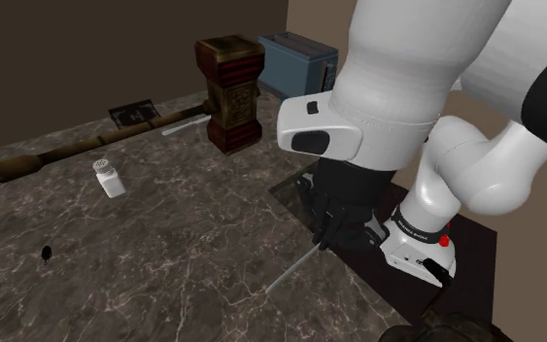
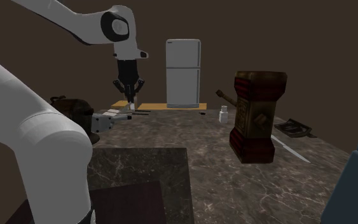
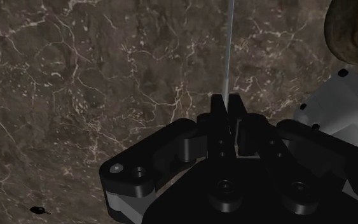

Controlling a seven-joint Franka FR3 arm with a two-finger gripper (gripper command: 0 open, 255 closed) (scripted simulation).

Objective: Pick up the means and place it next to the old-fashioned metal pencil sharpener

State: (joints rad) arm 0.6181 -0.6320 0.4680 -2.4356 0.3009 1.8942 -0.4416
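the gripper (image 3: 226,100) is pinching a thin pale rod (image 3: 229,44) between its nearly closed fingers. the rod is sticking out past the fingertips over the marble top (image 1: 164,262). in the shoulder view it is slanting down from the gripper. the grey sharpener (image 1: 419,251) is sitting just beside the gripper.

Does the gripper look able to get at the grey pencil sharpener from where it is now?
Probably yes. The gripper, shut on the thin grey rod, hangs close beside the grey pencil sharpener, and only bare marbled tabletop lies between them. Nothing stands in the way.
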